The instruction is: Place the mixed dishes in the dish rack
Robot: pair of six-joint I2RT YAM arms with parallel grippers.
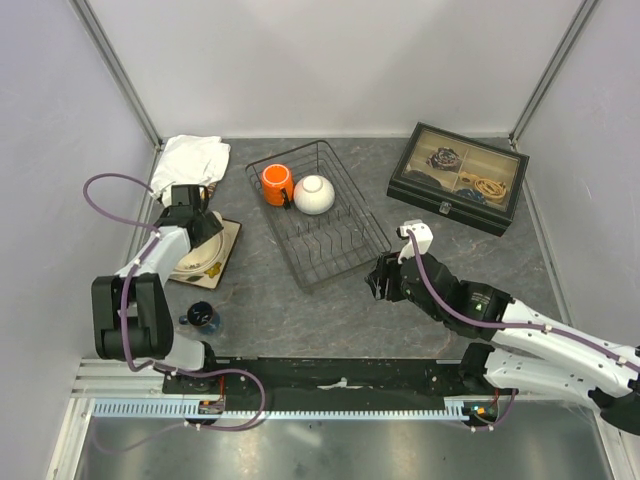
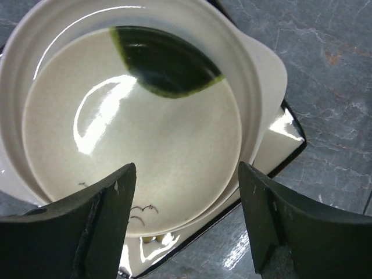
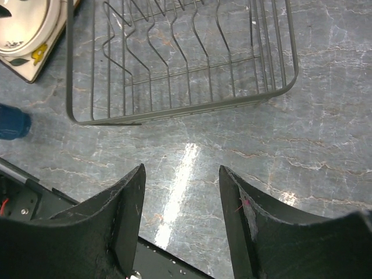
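Note:
The black wire dish rack (image 1: 335, 245) stands mid-table with the orange mug (image 1: 277, 184) and the white bowl (image 1: 314, 194) at its far end. The cream round plate (image 1: 195, 262) lies on the square tan flower-patterned plate (image 1: 229, 238) at the left. My left gripper (image 1: 203, 225) hangs open just above them. In the left wrist view it (image 2: 186, 195) straddles the round plate's (image 2: 133, 133) near rim, with the square plate (image 2: 276, 131) beneath. My right gripper (image 1: 383, 280) is open and empty by the rack's near right corner, over bare table (image 3: 181, 192) short of the rack (image 3: 174, 110).
A white folded cloth (image 1: 190, 158) lies at the back left. A black glass-lidded box (image 1: 458, 177) stands at the back right. A small blue object (image 1: 203, 318) sits near the left arm's base and shows in the right wrist view (image 3: 11, 122).

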